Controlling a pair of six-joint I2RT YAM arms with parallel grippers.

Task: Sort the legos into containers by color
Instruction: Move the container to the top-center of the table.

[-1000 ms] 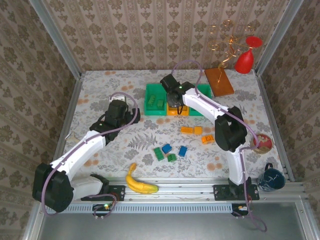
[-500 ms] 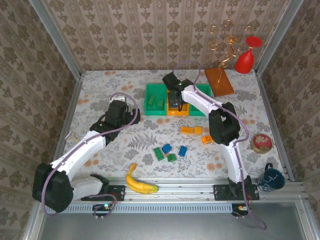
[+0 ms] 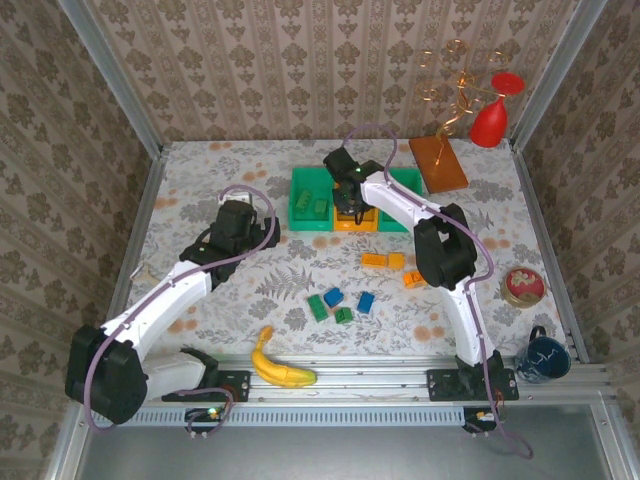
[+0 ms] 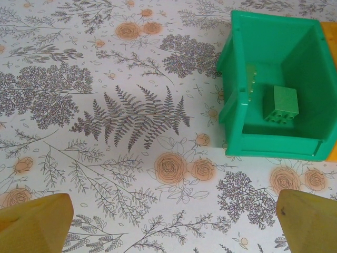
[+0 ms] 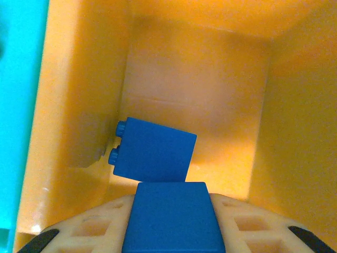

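Observation:
My right gripper (image 3: 349, 203) reaches down into the orange bin (image 3: 366, 224), the middle one of the row. It is shut on a blue lego (image 5: 171, 219) held between its pale fingers (image 5: 73, 232). A second blue lego (image 5: 152, 153) lies tilted on the orange bin's (image 5: 73, 105) floor just ahead. My left gripper (image 4: 171, 229) hovers open over bare cloth, near the left green bin (image 4: 237, 105), which holds a green lego (image 4: 285, 104). Loose orange legos (image 3: 385, 261), blue legos (image 3: 333, 297) and green legos (image 3: 317, 308) lie mid-table.
A right green bin (image 3: 405, 185) sits behind the right arm. A banana (image 3: 280, 366) lies near the front rail. A brown-orange board (image 3: 437, 162) and a red glass (image 3: 490, 118) stand at the back right. A bowl (image 3: 523, 286) and a dark mug (image 3: 542, 358) sit at the right edge.
The right arm's elbow has swung left and toward the back while its gripper stayed over the orange bin with the blue lego. The left arm has not moved.

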